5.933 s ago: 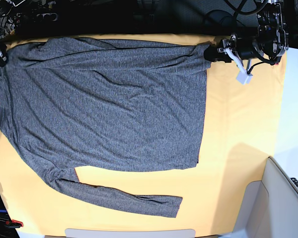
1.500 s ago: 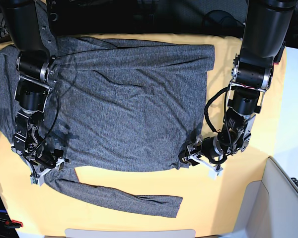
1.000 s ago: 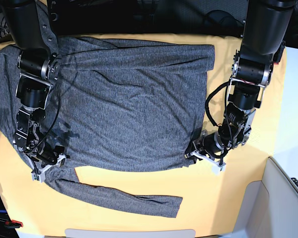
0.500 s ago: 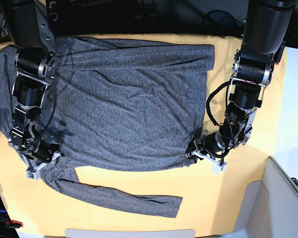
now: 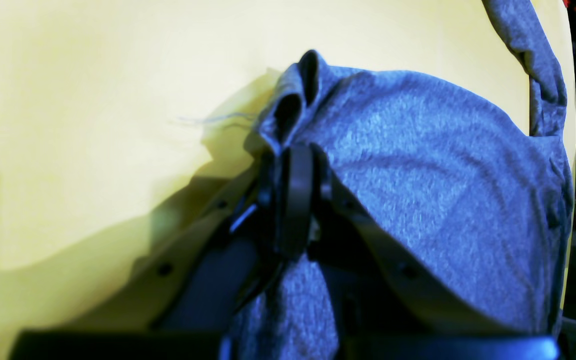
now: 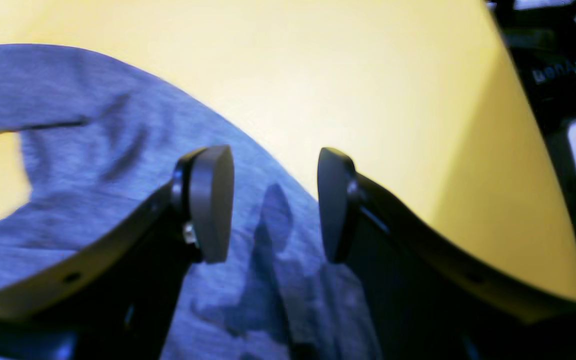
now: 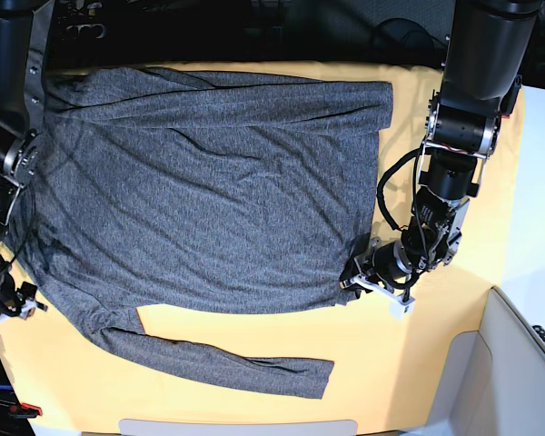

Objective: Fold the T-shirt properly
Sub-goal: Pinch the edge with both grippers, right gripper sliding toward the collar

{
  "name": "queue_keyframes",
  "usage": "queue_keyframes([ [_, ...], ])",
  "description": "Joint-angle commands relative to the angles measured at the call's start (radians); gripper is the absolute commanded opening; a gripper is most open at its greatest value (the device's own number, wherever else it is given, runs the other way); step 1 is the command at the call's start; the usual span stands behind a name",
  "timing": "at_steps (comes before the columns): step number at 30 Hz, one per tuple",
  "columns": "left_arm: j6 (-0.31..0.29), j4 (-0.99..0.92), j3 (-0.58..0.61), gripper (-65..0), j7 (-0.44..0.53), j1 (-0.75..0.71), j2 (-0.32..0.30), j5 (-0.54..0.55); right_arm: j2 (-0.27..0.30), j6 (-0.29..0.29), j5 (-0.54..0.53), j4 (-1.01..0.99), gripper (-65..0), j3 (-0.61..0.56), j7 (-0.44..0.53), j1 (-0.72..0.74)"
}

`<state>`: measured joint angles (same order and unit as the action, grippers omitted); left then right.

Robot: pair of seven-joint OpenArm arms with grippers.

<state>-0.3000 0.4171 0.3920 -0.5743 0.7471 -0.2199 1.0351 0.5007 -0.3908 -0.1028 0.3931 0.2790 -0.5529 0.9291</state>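
the t-shirt (image 7: 200,191) is lying flat on the yellow table cloth (image 7: 436,363), its long axis running side to side across the base view, with the loose long sleeve (image 7: 227,363) trailing along the shirt's near edge. taking the shirt as the landmark, the left gripper (image 7: 361,280) is sitting at its near hem corner, on the base view's right, and its jaws are pressed together on a bunched fold of that corner (image 5: 293,100), the fabric puckering up just past the fingertips in the left wrist view. the right gripper (image 7: 0,304) is hanging at the opposite end, by the shoulder where the near sleeve is leaving the body, and its jaws are standing spread with nothing between them; in the right wrist view the pads (image 6: 210,200) are hovering over grey knit right at the shirt's edge, with bare cloth beyond. so the left arm is already pinching its corner, while the right is nearest the shoulder end and is probably needing to close there before both lift the near edge toward the far edge, across the short axis.
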Motion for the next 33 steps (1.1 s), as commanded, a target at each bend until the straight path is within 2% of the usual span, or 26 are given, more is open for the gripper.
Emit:
queue_keyframes([
  [1,0.006,0.010,-0.001,-64.0,-0.006,0.022,-0.009,-0.009,0.020,-0.003,-0.007,-0.007,-37.8,-0.001,0.050,0.037],
  [7,0.006,0.010,-0.001,-64.0,-0.006,0.022,-0.009,-0.009,0.059,0.010,-0.005,-0.113,-37.8,-0.002,0.178,-0.006],
  [10,0.006,0.010,0.000,-64.0,-0.006,0.022,-0.009,-0.009,0.066,0.062,-0.005,-0.118,-37.8,-0.002,0.218,-0.038],
  [14,0.006,0.010,0.000,-64.0,-0.006,0.021,-0.009,-0.009,0.080,0.092,-0.005,-0.118,-37.8,-0.001,0.278,-0.074],
  [18,0.006,0.010,0.000,-64.0,-0.006,0.021,-0.009,-0.009,0.083,0.092,-0.005,-0.118,-37.9,0.001,0.310,-0.083],
  [23,0.006,0.010,0.000,-64.0,-0.006,0.021,-0.009,-0.009,0.066,0.086,-0.012,-0.118,-38.0,0.001,0.411,-0.118],
  [29,0.006,0.012,0.000,-64.0,-0.006,0.004,-0.009,-0.009,0.029,0.079,-0.012,-0.116,-38.0,0.003,0.423,-0.147],
  [33,0.006,0.012,0.000,-64.0,-0.006,0.002,-0.009,-0.009,0.008,0.013,-0.013,-0.116,-37.9,0.003,0.420,-0.149],
])
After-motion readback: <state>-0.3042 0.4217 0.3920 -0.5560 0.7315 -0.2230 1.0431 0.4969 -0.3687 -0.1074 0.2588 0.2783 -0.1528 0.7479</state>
